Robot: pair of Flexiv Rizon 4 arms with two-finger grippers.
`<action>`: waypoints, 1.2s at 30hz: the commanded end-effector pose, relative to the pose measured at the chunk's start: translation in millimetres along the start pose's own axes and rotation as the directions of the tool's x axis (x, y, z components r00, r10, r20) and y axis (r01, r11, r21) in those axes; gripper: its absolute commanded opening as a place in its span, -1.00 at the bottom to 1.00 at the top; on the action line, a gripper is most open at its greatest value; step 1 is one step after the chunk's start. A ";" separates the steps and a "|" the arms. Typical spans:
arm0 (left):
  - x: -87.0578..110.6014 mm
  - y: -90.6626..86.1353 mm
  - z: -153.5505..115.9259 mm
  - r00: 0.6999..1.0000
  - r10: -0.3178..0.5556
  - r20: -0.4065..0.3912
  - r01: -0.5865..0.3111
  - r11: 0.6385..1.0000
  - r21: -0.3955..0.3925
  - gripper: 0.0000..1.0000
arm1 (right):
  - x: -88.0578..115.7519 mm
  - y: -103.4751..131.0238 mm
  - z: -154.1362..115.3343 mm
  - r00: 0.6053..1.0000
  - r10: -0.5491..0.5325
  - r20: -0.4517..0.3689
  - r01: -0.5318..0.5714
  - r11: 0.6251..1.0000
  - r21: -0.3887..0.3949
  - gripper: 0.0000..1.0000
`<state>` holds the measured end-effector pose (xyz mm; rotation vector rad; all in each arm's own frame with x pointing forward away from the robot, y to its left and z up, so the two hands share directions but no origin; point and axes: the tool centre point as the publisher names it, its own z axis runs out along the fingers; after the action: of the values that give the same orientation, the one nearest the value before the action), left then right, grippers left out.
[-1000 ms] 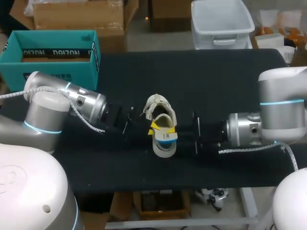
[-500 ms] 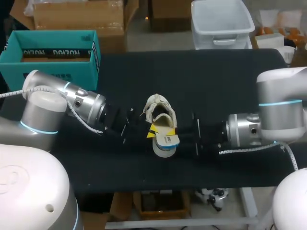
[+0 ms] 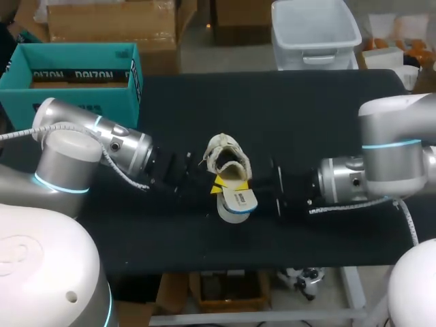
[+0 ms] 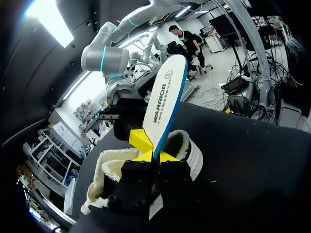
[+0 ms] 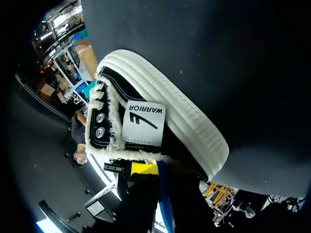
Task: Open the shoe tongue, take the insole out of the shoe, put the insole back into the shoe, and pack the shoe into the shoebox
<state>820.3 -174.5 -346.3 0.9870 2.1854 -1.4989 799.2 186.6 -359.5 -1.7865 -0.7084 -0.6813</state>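
Note:
The cream-lined shoe (image 3: 223, 151) stands mid-table with its side toward my right arm and its white ribbed sole edge (image 5: 184, 121) close to that wrist. My left gripper (image 3: 219, 182) is shut on the white, blue-edged insole (image 3: 236, 199), which sticks up out of the shoe's opening (image 4: 182, 148) past the yellow tips (image 4: 154, 156). The insole (image 4: 167, 97) stands tall ahead of the left fingers. My right gripper (image 3: 255, 192) is at the shoe's opening, shut on the insole too; its tips are mostly hidden behind the shoe. The teal shoebox (image 3: 71, 71) sits open at the back left.
The black table top (image 3: 306, 116) stretches bare behind and right of the shoe. Both arms lie low across the table, meeting at the shoe. The front edge runs close below the grippers.
The left gripper has shifted slightly right toward the shoe, turning the insole so that its white face shows more. The right arm edged a little left. The shoe stayed put.

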 end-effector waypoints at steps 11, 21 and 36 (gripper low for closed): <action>-0.7 7.8 7.2 1.000 -0.028 0.003 0.028 1.000 -0.001 -1.00 | 4.4 -1.7 0.4 1.000 -0.009 -0.003 0.009 1.000 -0.019 0.01; 0.0 5.8 3.4 0.999 -0.033 0.019 0.032 0.999 0.009 -1.00 | -2.5 -28.2 -16.7 0.999 -0.012 -0.030 0.011 0.999 -0.054 -0.07; 4.0 -21.4 4.5 1.000 0.002 0.011 -0.003 0.999 0.038 -0.33 | -3.4 -22.3 -12.5 1.000 -0.010 -0.027 0.010 1.000 -0.016 -1.00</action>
<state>809.5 -180.5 -341.5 0.9977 2.1544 -1.5648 774.7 178.3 -339.1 -1.7956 -0.6951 -0.7205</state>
